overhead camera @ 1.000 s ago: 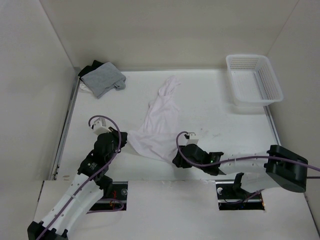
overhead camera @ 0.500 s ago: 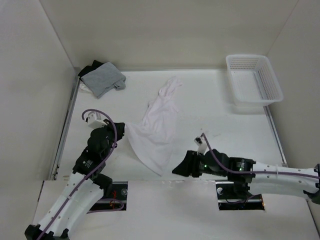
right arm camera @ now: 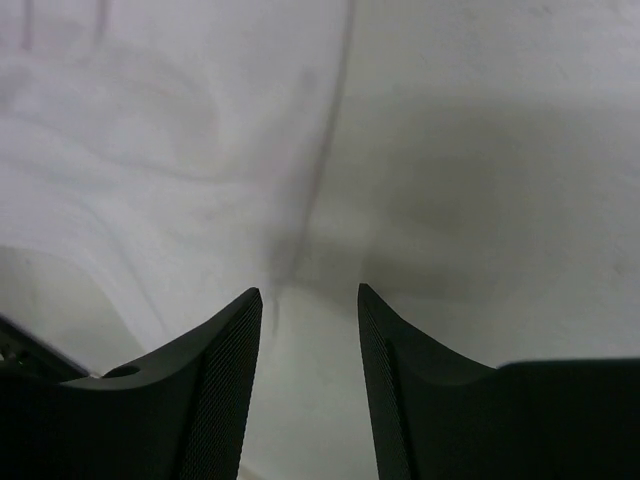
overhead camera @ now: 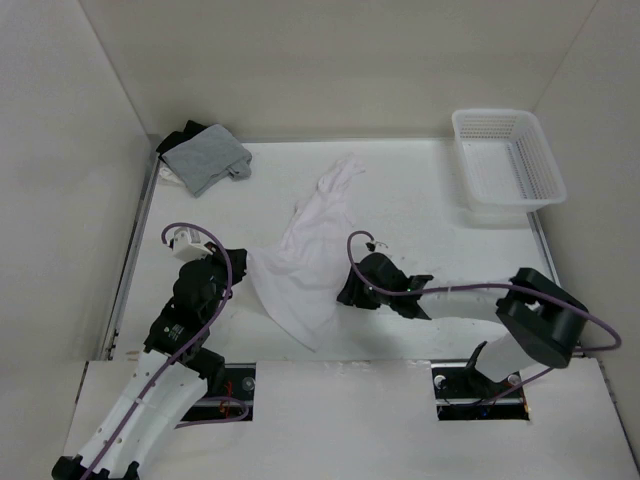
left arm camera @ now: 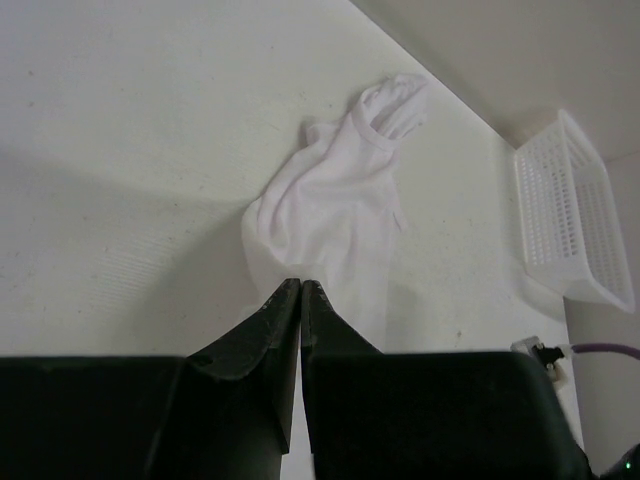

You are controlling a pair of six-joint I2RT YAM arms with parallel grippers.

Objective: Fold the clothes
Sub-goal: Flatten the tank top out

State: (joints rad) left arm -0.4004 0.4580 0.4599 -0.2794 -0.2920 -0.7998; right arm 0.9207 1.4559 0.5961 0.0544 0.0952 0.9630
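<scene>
On table (left arm camera: 120, 150), left fingers (left arm camera: 268, 345) pinch white shirt (left arm camera: 330, 210) corner.

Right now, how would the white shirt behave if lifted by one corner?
Probably floppy: the white shirt lies rumpled in soft folds. Likely light: the left tool holds it by one pinched corner. Pushed, it would probably bunch, not slide.

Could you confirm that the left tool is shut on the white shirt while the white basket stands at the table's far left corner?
Not quite: the top view shows the white basket at the far right corner. The left tool is indeed shut on the white shirt.
</scene>
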